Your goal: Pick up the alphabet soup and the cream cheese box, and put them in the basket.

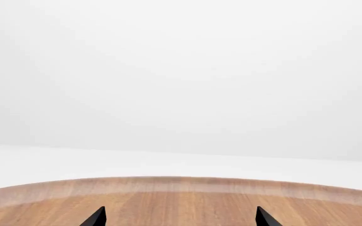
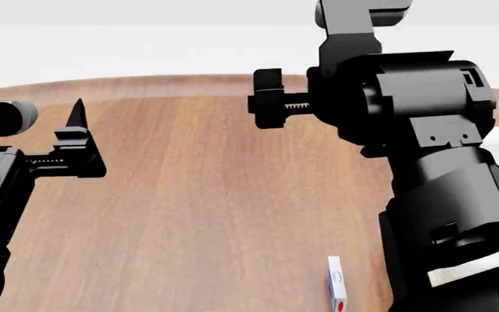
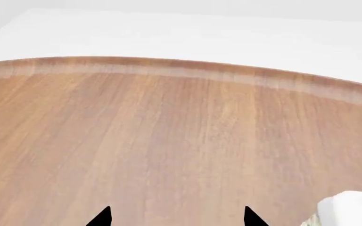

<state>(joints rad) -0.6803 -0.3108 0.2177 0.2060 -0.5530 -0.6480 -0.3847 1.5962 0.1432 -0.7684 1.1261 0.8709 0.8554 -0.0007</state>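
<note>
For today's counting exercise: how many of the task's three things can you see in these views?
2. The cream cheese box lies on the table near the right arm; a basket corner shows in the right wrist view. The soup may be hidden.

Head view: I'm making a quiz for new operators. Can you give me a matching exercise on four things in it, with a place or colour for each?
Things:
1. box
2. left gripper
3. right gripper
4. table

Descriptions:
A. wood-brown, with a curved far edge
B. white with blue and red marks, at the bottom edge beside the right arm
C. black, at the view's left side
D. black, high up near the view's middle

Pairs: 1-B, 2-C, 3-D, 4-A
</note>
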